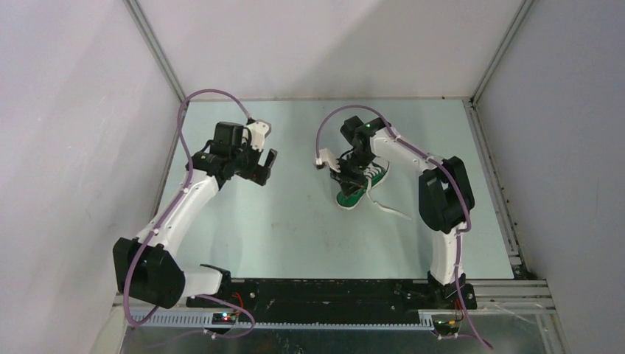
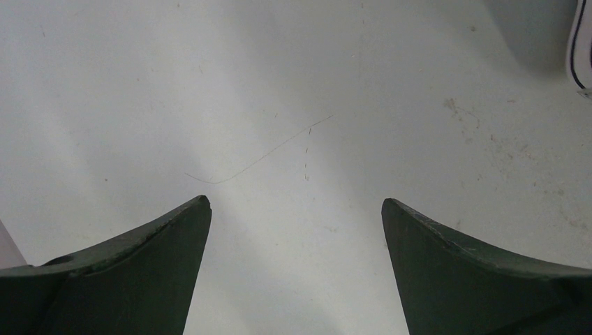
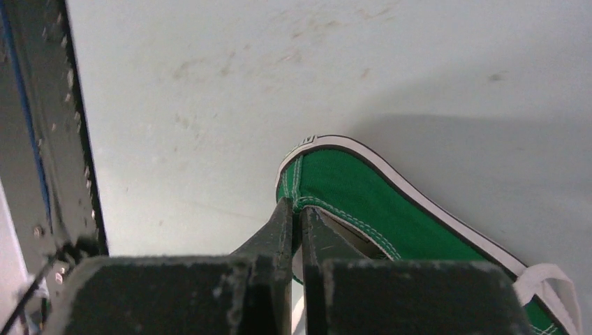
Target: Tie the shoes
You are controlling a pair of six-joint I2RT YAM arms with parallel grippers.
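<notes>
Top view: shoe (image 1: pixel 359 190) lies just right of table (image 1: pixel 280 236) centre, lace (image 1: pixel 388 209) trailing toward 4 o'clock.
Right gripper (image 3: pixel 294 209): pinched onto the shoe's heel, probably to steady or turn it.
Left gripper (image 2: pixel 297 206): spread wide, empty, at shoe's 9 o'clock, likely awaiting the lace.

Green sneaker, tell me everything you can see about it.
The green sneaker is a small canvas low-top with white stitching and a white rubber sole edge trimmed by a thin dark line. It lies on the pale table under the right arm's wrist. It is not tied: a white lace trails loose across the table beside it. The right tool is pinched shut on the rim of its opening, apparently near the heel. Nothing else touches it.
</notes>
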